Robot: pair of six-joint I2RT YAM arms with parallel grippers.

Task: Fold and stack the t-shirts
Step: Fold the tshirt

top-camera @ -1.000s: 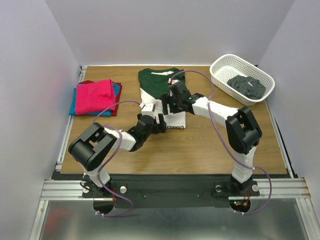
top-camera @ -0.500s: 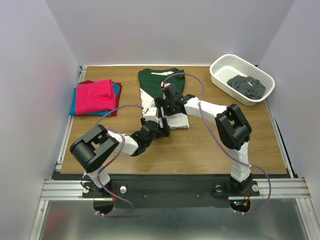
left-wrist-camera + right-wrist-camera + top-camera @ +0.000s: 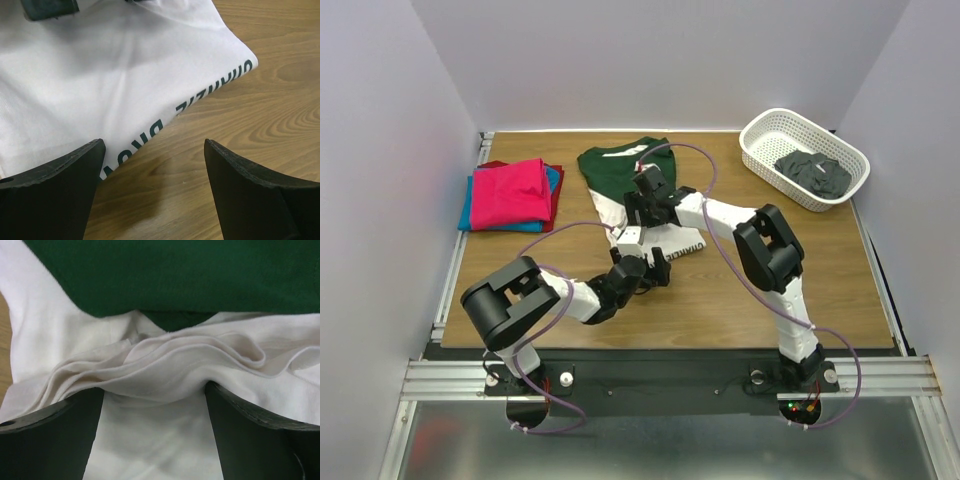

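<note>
From above, the white and green shirt [image 3: 605,175] lay on the table [image 3: 756,311]. The folded pile [image 3: 510,190] sat well to its left and the basket [image 3: 804,157] well to its right. The right gripper [image 3: 638,207] was on the shirt, and the left gripper [image 3: 648,272] was at its near hem.

In the left wrist view, the left gripper [image 3: 152,150] had its jaws apart over wood just beside the shirt's [image 3: 100,75] printed hem.

In the right wrist view, the right gripper [image 3: 155,390] was spread wide, with a bunched ridge of the shirt [image 3: 165,365] between its fingers.

White-green shirt [image 3: 608,172] rumpled; others [image 3: 510,192] seemingly stacked.

We look into a robotics lab test cell: plain white panels [image 3: 670,60] box in a wooden surface [image 3: 850,290], robot arms [image 3: 770,250] bolted to aluminium rail [image 3: 450,378].
</note>
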